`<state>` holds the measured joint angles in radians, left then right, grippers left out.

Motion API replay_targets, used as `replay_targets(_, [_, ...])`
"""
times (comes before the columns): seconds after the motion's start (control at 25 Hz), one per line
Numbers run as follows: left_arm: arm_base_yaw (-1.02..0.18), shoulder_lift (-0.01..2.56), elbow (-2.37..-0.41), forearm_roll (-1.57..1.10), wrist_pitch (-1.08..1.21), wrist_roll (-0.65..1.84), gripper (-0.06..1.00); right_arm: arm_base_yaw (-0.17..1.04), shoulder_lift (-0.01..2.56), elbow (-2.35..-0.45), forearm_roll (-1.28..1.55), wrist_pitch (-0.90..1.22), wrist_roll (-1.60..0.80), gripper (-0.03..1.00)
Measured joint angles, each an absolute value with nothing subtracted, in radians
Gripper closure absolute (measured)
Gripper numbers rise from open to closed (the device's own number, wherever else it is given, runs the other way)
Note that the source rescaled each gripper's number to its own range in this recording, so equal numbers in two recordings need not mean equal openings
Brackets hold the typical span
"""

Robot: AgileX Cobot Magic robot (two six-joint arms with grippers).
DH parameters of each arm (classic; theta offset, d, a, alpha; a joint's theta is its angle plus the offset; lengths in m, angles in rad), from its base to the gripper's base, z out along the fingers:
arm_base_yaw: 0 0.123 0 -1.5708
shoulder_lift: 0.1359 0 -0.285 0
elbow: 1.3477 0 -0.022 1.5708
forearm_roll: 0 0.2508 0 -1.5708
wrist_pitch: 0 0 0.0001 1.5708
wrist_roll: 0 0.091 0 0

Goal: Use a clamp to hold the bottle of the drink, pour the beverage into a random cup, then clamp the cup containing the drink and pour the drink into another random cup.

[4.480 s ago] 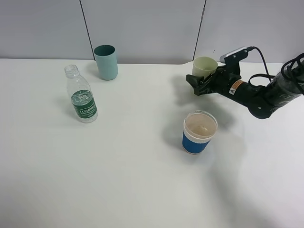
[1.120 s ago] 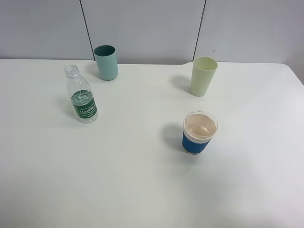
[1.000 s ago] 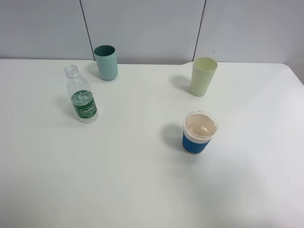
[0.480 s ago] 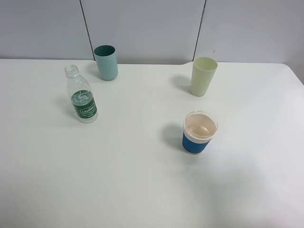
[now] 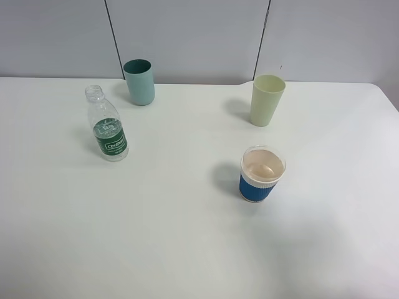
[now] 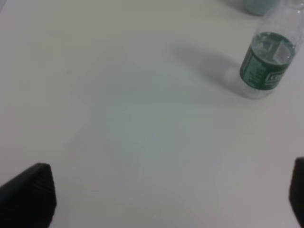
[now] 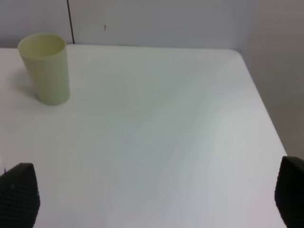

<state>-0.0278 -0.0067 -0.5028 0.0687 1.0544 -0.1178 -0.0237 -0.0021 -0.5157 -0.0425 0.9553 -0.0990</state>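
Observation:
The bottle (image 5: pixel 107 128), clear with a dark green label and no cap, stands upright at the table's left; the left wrist view shows the bottle (image 6: pixel 266 64) too. The pale yellow-green cup (image 5: pixel 267 99) stands alone at the back right, also visible as the cup (image 7: pixel 45 69) in the right wrist view. The blue-sleeved paper cup (image 5: pixel 262 174) sits nearer the front; the beverage inside it is hard to make out. My left gripper (image 6: pixel 164 194) is open and well short of the bottle. My right gripper (image 7: pixel 154 194) is open, far from the pale cup. Neither arm shows in the high view.
A dark teal cup (image 5: pixel 139 81) stands at the back left, behind the bottle. The white table (image 5: pixel 187 237) ends at a grey wall behind and at its right edge (image 7: pixel 259 95) well away from the pale cup.
Some seconds ago my right gripper was around the pale cup; it has since drawn back out of the high view, leaving the cup standing free. Over the last second nothing on the table has moved, but my right gripper is still moving.

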Motion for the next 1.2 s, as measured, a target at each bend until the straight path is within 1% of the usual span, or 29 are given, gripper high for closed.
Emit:
replay_targets(0.16, [-0.028, -0.007, -0.503, 0.069, 1.054, -0.118, -0.05, -0.024, -0.002, -0.514, -0.041, 1.063, -0.099, -0.03])
replay_targets(0.56, [-0.028, -0.007, -0.503, 0.069, 1.054, -0.118, -0.05, -0.024, -0.002, -0.514, -0.042, 1.073, 0.013, -0.03])
replay_targets(1.0, [-0.028, -0.007, -0.503, 0.069, 1.054, -0.118, -0.05, -0.024, -0.002, -0.509, -0.043, 1.069, 0.021, -0.03])
replay_targets(1.2, [-0.028, -0.007, -0.503, 0.069, 1.054, -0.118, -0.05, -0.056, -0.002, -0.503, -0.042, 1.069, 0.021, -0.03])
